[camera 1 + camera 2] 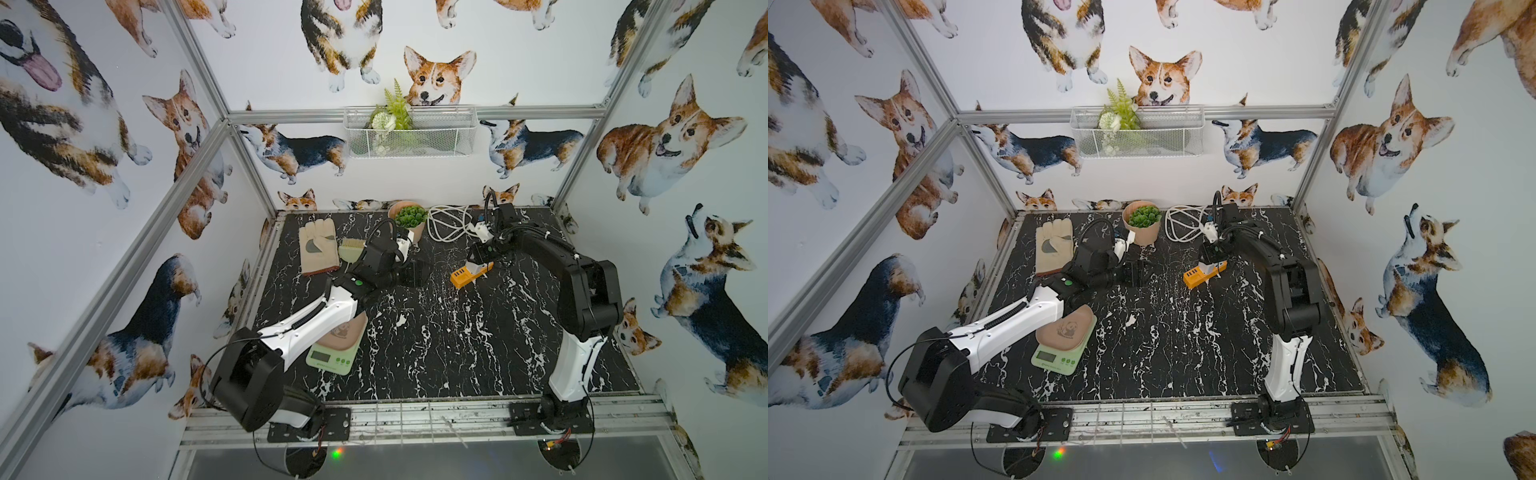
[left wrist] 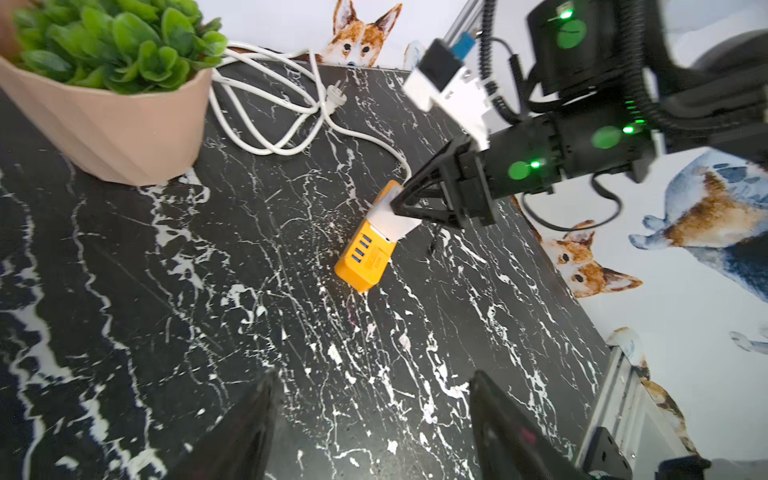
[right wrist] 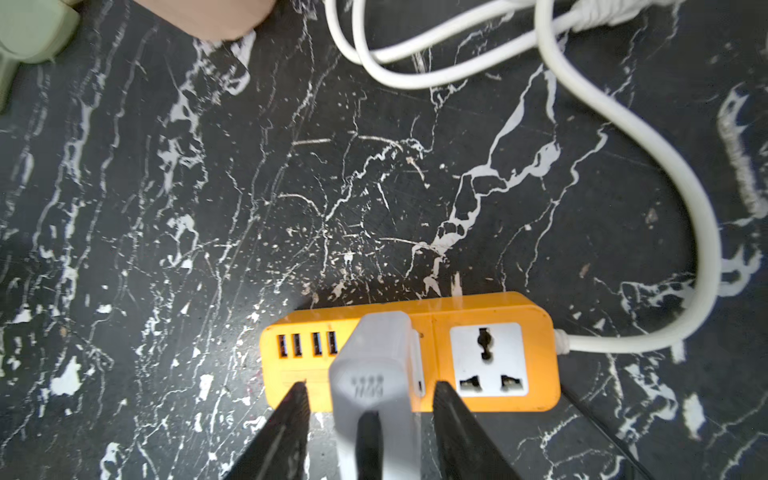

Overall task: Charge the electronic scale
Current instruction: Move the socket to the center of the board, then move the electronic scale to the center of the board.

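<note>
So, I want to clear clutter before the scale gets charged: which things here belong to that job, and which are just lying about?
For the job: scale, charger, power strip, its white cord.
Lying about: glove, brush, potted plant.

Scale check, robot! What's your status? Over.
Left gripper open, empty. Right gripper open, astride white charger on orange power strip. Electronic scale flat, partly under left arm; no cable seen at it.

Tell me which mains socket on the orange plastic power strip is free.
The white socket at the cord end; the one nearer the USB ports holds the white charger block.
</note>
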